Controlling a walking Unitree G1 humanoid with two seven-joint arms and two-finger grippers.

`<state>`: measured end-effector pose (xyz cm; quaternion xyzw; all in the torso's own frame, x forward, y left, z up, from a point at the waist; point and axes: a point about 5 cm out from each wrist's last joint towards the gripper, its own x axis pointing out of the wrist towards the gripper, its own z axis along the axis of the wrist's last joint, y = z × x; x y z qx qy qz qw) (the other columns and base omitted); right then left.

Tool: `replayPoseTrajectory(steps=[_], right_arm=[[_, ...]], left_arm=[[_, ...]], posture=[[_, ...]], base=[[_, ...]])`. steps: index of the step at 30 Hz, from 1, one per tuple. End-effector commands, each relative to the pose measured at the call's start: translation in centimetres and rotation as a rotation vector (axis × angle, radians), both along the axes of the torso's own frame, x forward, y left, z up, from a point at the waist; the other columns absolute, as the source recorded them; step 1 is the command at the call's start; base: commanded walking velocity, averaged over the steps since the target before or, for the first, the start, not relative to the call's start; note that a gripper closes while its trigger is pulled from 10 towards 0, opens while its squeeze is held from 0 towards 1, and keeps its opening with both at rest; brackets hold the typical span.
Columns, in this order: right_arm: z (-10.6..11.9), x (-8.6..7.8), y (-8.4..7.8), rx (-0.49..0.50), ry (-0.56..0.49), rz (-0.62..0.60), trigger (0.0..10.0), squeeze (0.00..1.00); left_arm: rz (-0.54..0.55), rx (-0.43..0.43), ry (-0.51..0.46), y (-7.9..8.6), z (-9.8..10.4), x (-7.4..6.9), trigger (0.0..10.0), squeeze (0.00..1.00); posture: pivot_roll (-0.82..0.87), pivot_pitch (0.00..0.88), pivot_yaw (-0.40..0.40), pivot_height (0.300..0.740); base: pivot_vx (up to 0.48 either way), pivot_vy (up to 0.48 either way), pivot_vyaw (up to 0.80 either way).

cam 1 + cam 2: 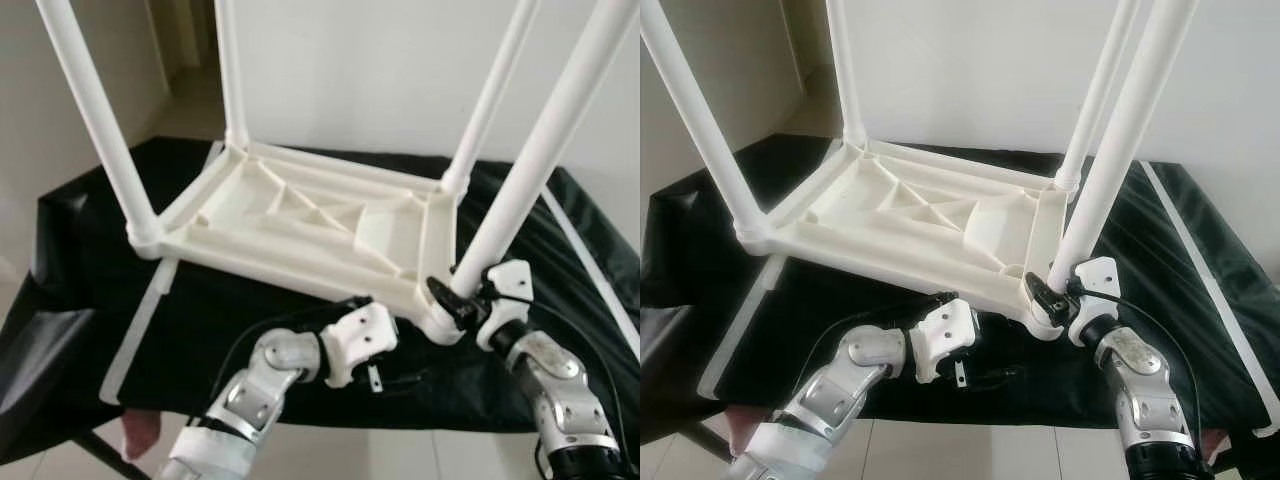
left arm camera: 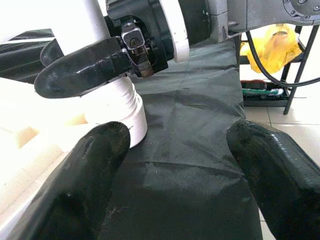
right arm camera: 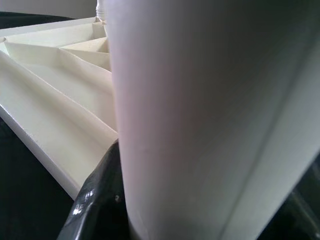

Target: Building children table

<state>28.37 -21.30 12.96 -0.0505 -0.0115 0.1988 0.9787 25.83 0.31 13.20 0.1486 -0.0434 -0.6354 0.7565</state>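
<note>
- Table (image 1: 300, 215) lies upside down on a black cloth (image 1: 90, 300), four legs up
- Left gripper (image 2: 170, 165) hovers spread over the cloth beside the near corner
- Right gripper (image 1: 455, 300) pinches the near right leg (image 1: 545, 150) at its base

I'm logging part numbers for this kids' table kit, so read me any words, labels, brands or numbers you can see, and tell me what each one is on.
No readable text in any view.
White upturned tabletop: ribs only, no moulded marks legible.
Near-right leg, held by the right gripper: plain white.
Black cloth: no print.
Left gripper: no lettering legible.
Yellow bag on a rack: too blurred to tell.
</note>
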Motion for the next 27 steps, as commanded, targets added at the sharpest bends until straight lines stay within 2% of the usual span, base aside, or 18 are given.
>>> replayPoseTrajectory(steps=[1,2,11,13,14,16,18,21,24,27], right_arm=[[-1.0,-0.4,0.0,0.001,0.042,-0.009,4.6,0.0],[-1.0,-0.4,-0.1,0.008,0.049,-0.033,10.0,0.0],[-1.5,-0.6,0.4,0.057,0.045,-0.174,10.0,0.0],[-2.0,-0.6,0.4,0.092,0.069,-0.326,10.0,0.0],[-2.0,-0.6,0.4,0.092,0.069,-0.326,10.0,0.0],[-2.3,-0.7,0.4,0.137,0.091,-0.45,10.0,0.0],[-2.3,-0.8,0.4,0.147,0.094,-0.475,10.0,0.0],[-2.1,-1.2,1.6,0.158,0.084,-0.616,10.0,0.0],[-2.1,-1.4,1.8,0.158,0.082,-0.654,10.0,0.0],[-2.6,-1.8,2.8,0.198,0.091,-0.781,10.0,0.0]], left_arm=[[0.07,0.005,-0.005,0.1,-0.3,0.3,10.0,0.0],[0.069,0.005,-0.006,0.1,-0.3,0.3,10.0,0.0],[0.054,0.019,-0.008,0.0,-0.5,0.3,10.0,0.0],[0.05,0.016,-0.009,-0.1,-0.4,0.3,10.0,0.0],[0.05,0.016,-0.009,-0.1,-0.4,0.3,10.0,0.0],[0.048,0.017,-0.009,-0.2,-0.4,0.3,10.0,0.0],[0.047,0.017,-0.008,-0.2,-0.4,0.3,10.0,0.0],[0.05,0.028,-0.006,-0.2,-0.9,0.4,10.0,0.0],[0.053,0.029,-0.007,-0.2,-0.9,0.4,10.0,0.0],[0.057,0.024,-0.007,-0.2,-0.9,0.5,10.0,0.0]], posture=[[-0.02,0.0,-0.043,0.74],[-0.02,0.0,-0.042,0.74],[-0.03,0.0,-0.037,0.74],[-0.04,0.0,-0.035,0.74],[-0.04,0.0,-0.035,0.74],[-0.04,0.0,-0.034,0.74],[-0.04,0.0,-0.034,0.74],[-0.03,0.0,-0.044,0.74],[-0.03,0.0,-0.044,0.74],[-0.03,0.0,-0.042,0.74]], base=[[0.0,0.0,0.0],[0.0,0.0,0.0],[0.0,0.0,0.0],[0.0,0.0,0.0],[0.0,0.0,0.0],[0.0,0.0,0.0],[0.0,0.0,0.0],[0.0,0.0,0.0],[0.0,0.0,0.0],[0.0,0.0,0.0]])
